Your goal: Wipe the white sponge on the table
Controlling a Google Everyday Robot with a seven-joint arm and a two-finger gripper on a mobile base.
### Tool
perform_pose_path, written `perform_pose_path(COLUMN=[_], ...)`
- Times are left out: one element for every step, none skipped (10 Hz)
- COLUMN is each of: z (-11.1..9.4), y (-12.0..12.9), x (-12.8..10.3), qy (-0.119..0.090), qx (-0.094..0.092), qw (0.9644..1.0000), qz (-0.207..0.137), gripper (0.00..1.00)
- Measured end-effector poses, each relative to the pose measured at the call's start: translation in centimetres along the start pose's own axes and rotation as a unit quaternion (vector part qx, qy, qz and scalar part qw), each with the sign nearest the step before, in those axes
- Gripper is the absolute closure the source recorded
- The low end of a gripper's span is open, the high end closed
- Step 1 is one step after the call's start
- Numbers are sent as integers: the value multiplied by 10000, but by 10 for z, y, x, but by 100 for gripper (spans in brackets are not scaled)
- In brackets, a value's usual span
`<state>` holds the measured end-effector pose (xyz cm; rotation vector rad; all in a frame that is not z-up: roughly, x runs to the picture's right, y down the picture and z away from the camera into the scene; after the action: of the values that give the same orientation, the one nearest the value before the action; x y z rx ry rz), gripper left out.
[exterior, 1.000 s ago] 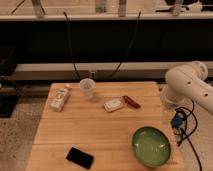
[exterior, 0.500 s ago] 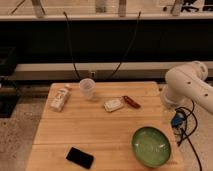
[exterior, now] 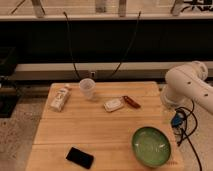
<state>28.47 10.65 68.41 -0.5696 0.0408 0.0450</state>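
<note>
The white sponge (exterior: 114, 104) lies flat on the light wooden table (exterior: 100, 130), near the middle of its far half. My white arm (exterior: 187, 87) hangs over the table's right edge. My gripper (exterior: 177, 121) points down just off that edge, well to the right of the sponge and apart from it.
A translucent cup (exterior: 87, 89) stands left of the sponge. A white bottle with a red label (exterior: 60, 98) lies at the far left. A red-brown object (exterior: 132, 101) lies just right of the sponge. A green bowl (exterior: 151, 146) sits at the front right, a black phone (exterior: 80, 157) at the front left.
</note>
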Motion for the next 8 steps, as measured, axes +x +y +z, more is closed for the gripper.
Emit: perform_pose_path(z=[0, 1, 3, 4, 5, 6, 7, 8], y=[-3, -10, -20, -29, -35, -39, -44, -48], x=[-2, -12, -27, -42, -50, -53, -57, -60], qy=[6, -16, -25, -48, -45, -66, -90, -126], qx=[23, 62, 108, 150, 194, 227, 263, 280], qw=[10000, 9999, 9997, 9993, 9989, 9985, 9979, 9974], qz=[-31, -121, -231, -336, -422, -497, -579, -647], gripper=[20, 20, 20, 20, 20, 20, 20, 20])
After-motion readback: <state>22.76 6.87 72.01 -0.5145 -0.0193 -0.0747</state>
